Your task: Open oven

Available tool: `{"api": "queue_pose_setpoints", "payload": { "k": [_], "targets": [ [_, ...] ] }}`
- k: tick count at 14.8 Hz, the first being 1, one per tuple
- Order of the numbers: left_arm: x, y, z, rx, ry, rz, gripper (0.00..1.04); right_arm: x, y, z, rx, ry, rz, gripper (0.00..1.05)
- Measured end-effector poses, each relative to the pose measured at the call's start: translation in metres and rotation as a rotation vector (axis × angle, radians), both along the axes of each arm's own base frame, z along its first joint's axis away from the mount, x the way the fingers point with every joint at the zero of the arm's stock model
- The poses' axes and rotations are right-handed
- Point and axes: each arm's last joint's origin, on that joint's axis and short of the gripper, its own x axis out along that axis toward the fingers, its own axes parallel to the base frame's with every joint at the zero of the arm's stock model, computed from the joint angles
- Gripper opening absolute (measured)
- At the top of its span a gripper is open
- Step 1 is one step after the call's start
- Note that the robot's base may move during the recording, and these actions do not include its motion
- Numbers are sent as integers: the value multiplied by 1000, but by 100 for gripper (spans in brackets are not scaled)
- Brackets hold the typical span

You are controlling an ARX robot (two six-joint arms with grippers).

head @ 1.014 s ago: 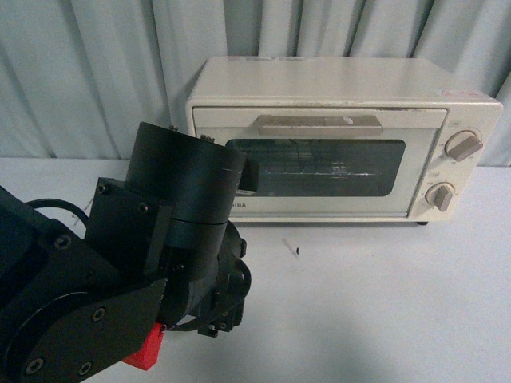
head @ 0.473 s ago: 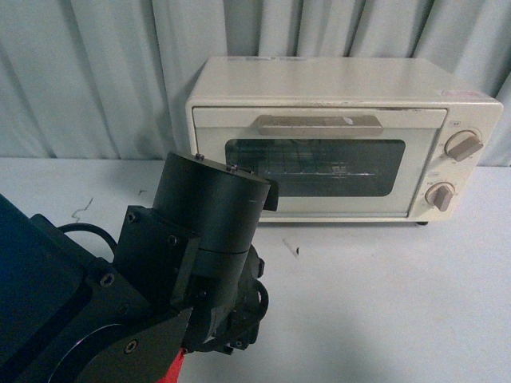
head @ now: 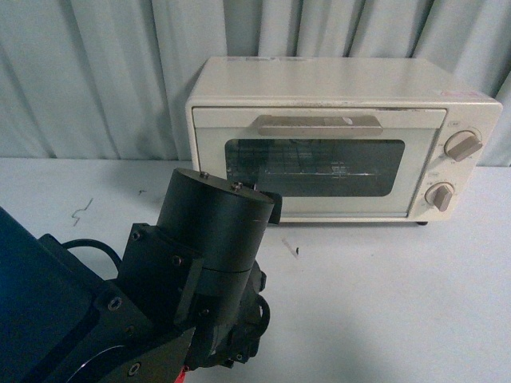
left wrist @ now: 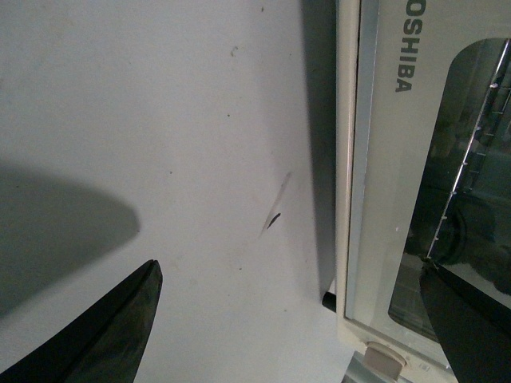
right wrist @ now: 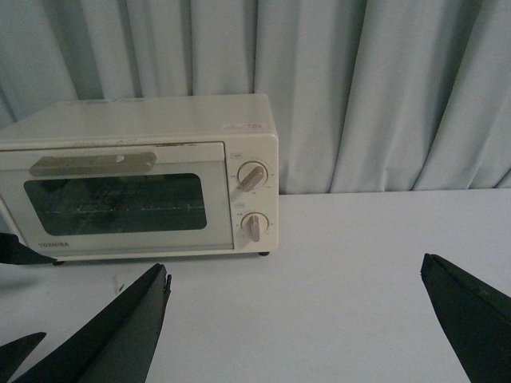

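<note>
Step in hand: approach. Door not yet opened, no contact with the oven.

Oven (head: 343, 120) stands at the back of the worktop (head: 383, 303), against the curtain (head: 96, 72). Glass door (head: 315, 199) is shut flush. Bar handle (head: 319, 125) lies across the top of the door, untouched. Two knobs (head: 463, 146) are on the right of the front panel. Wire rack (left wrist: 467, 171) is visible through the glass.

Left arm (head: 207, 239) fills the near left of the front view, with its wrist aimed at the oven's lower left corner. Left gripper (left wrist: 291, 271) is spread wide and holds nothing. It sits low over the worktop, near the door's bottom edge by the TOSHIBA lettering (left wrist: 405, 44) but apart from it.

Right gripper (right wrist: 291, 267) is also spread wide and empty, well back from the oven and facing its front.

Judgement: the left arm looks the likelier one to take the handle, though it is too low for that now. The next move calls for lifting the gripper to handle height, setting the fingers above and below the bar, and closing on it. The pull should then go outward and downward along the arc of a bottom-hinged door. Watch that the light oven does not slide on the worktop
</note>
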Motion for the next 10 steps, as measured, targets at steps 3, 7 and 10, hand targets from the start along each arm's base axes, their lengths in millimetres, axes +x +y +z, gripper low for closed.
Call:
{"api": "queue_pose_setpoints", "payload": {
  "k": [3,7,10],
  "targets": [
    [-5,5,-5,15,22,3,98,0,0,0,0,0,0,98],
    [-7,6,-7,19,33,-2,98,0,0,0,0,0,0,98],
    [-7,6,-7,18,33,-3,98,0,0,0,0,0,0,98]
  ]
}}
